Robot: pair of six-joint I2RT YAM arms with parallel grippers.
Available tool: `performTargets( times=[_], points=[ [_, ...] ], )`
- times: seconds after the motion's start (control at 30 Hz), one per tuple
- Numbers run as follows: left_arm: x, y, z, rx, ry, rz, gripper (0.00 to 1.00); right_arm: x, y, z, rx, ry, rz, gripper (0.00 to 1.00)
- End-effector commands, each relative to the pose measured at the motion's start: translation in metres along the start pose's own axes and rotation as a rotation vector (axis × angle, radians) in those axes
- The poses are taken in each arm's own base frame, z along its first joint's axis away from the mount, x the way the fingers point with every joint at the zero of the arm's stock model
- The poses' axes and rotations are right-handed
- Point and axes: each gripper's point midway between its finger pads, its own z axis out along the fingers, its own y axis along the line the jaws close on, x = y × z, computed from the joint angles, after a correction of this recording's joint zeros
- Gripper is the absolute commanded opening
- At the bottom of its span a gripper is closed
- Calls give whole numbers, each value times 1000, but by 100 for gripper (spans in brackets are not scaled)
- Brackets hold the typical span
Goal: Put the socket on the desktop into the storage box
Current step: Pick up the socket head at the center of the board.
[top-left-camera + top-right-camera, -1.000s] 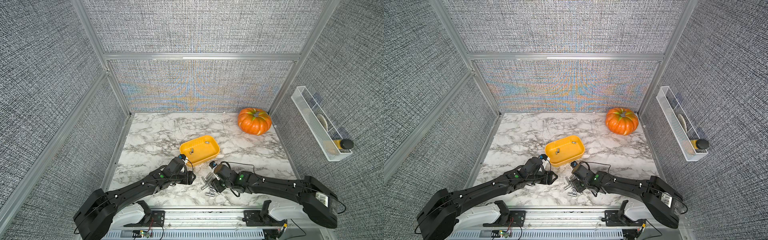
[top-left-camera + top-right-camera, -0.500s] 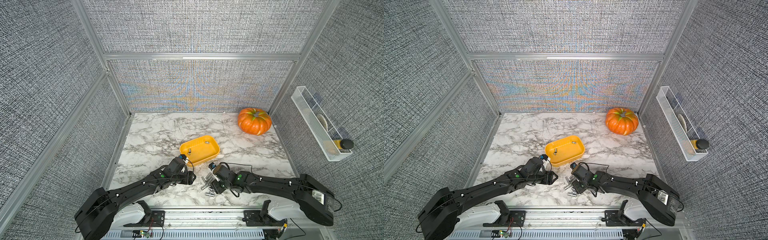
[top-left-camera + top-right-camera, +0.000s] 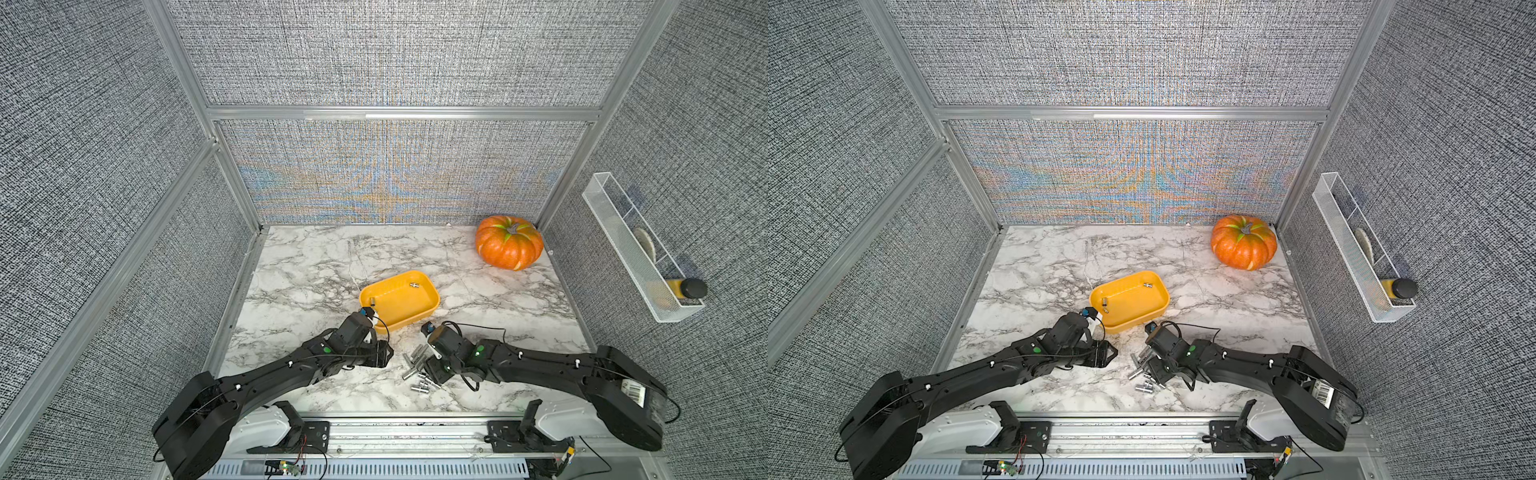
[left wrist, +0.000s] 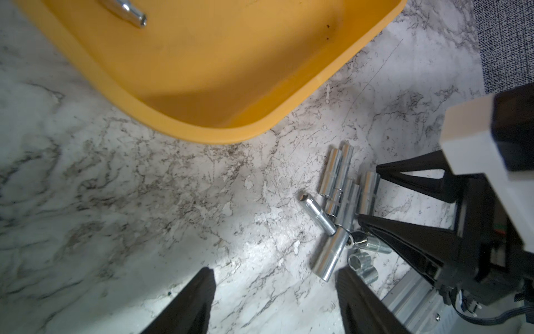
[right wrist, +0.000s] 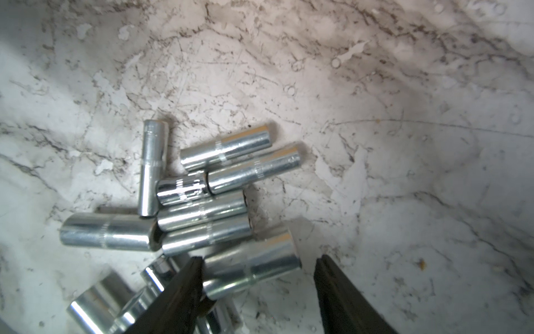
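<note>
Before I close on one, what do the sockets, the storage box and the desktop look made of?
The sockets look like chromed steel: mirror-bright glints and knurled bands. The storage box seems moulded plastic, matte yellow-orange with a rounded rim. The desktop has a marble pattern, perhaps printed laminate; scratches and flaked patches show.

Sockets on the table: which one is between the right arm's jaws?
The long fat socket: it alone lies in the gap between those open jaws; the rest lie outside.

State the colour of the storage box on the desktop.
Yellow-orange; the storage box shows best in the left wrist view.
</note>
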Motion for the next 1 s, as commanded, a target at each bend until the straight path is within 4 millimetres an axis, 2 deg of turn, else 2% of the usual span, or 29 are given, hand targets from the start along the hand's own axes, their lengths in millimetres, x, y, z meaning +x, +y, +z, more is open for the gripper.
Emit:
performTargets(
  times=[0.0,0.47,0.73,0.97],
  points=[
    [-7,-5,0,12,-23,15,72,-3,-2,1,8,-1,1,66],
    [-8,-5,1,12,-23,15,72,-5,-11,6,8,4,69,65],
    [-8,-6,3,10,-16,13,72,1,-16,12,14,39,71,65],
    [-9,-6,3,10,-20,12,72,3,-19,12,24,46,84,61]
  ],
)
